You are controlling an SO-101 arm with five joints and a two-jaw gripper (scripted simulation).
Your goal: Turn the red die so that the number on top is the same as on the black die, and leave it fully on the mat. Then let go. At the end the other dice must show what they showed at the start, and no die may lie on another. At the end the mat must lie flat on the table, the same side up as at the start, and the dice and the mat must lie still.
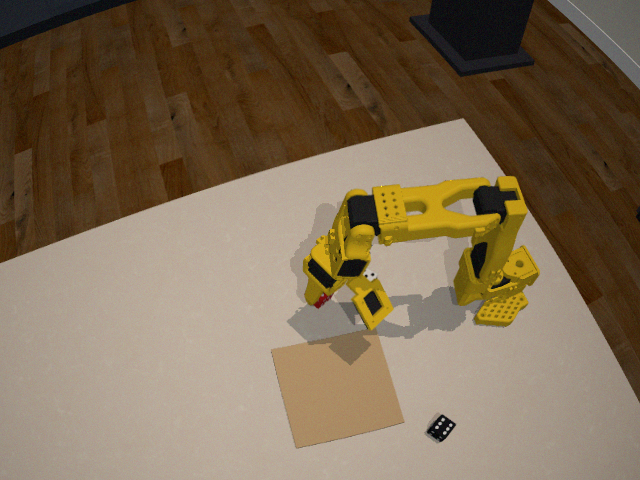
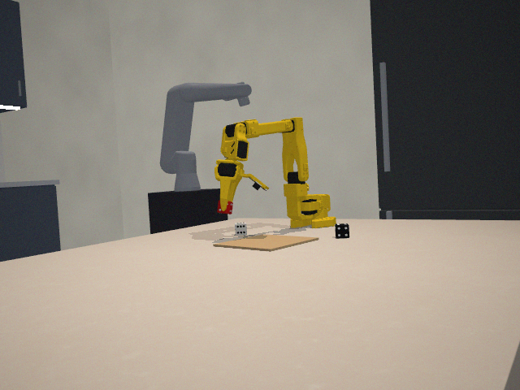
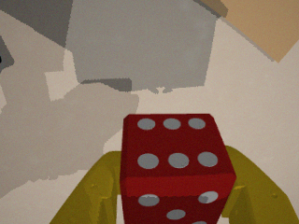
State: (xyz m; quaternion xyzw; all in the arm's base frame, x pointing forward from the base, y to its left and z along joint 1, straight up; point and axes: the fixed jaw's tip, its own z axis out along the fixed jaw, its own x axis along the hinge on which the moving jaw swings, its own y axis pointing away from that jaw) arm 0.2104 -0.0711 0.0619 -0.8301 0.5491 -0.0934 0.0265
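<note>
My gripper [image 1: 321,301] [image 2: 225,206] [image 3: 175,212] is shut on the red die [image 1: 322,300] [image 2: 225,206] [image 3: 175,175] and holds it in the air, well above the table. In the wrist view the die shows a six face and a five face. The tan mat [image 1: 336,387] [image 2: 268,241] [image 3: 262,0] lies flat on the table, in front of the gripper and apart from it. The black die [image 1: 440,427] [image 2: 341,230] sits on the table right of the mat, with six on top. A white die [image 1: 370,275] [image 2: 240,228] sits on the table behind the mat, partly hidden by the arm.
The arm's base [image 1: 496,289] [image 2: 308,210] stands at the table's right side. A grey robot arm [image 2: 184,126] on a dark stand is behind the table. The table edge [image 1: 310,155] runs behind the arm.
</note>
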